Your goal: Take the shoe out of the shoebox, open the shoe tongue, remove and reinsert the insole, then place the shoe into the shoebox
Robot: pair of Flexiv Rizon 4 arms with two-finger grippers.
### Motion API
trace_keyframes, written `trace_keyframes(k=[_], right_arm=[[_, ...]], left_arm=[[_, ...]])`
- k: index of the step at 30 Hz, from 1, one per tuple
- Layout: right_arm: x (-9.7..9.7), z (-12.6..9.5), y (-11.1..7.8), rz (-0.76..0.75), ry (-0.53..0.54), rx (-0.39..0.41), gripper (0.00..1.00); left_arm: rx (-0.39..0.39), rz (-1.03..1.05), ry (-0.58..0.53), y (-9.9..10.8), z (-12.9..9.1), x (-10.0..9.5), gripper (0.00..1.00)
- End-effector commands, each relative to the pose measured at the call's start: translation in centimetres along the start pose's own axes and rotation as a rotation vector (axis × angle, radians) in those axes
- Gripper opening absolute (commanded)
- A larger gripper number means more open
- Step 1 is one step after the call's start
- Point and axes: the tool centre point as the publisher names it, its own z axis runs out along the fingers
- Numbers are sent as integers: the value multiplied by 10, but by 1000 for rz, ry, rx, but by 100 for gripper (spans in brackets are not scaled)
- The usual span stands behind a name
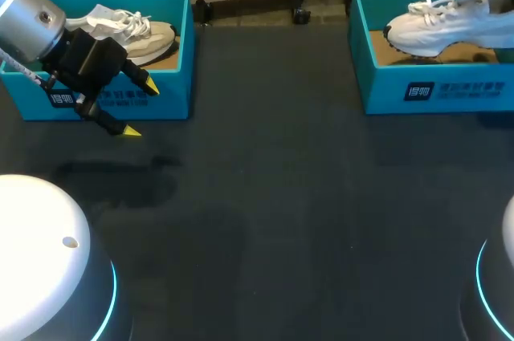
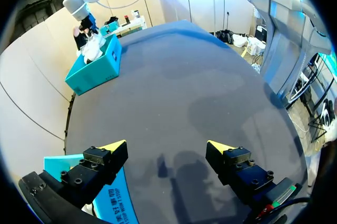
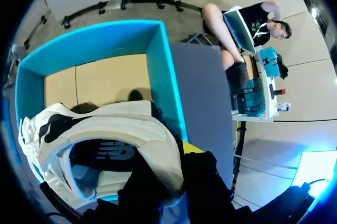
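Head view: left gripper (image 1: 143, 110) hangs wide open and empty, just in front of the left shoebox (image 1: 183, 52), which has a beige sneaker (image 1: 152, 40) inside. Left wrist view: fingers spread over bare table (image 2: 184, 76). Right wrist view: right gripper (image 3: 176, 166) pinches the white sneaker (image 3: 105, 129) by its heel collar above the right shoebox (image 3: 158, 60).

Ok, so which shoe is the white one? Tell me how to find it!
On the dark table stand two blue boxes. Look in the right box: the white shoe is there, bright white with a dark sole, while the left box holds a cream shoe.
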Motion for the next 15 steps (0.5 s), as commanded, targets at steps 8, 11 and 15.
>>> trace_keyframes(k=[8,11,15], right_arm=[[13,24,0,-24,-20,16,0],[16,30,0,-29,-22,19,0],[17,35,3,-25,-22,22,0]], left_arm=[[-3,0,0,0,0,1,100],[-3,0,0,0,0,1,100],[-3,0,0,0,0,1,100]])
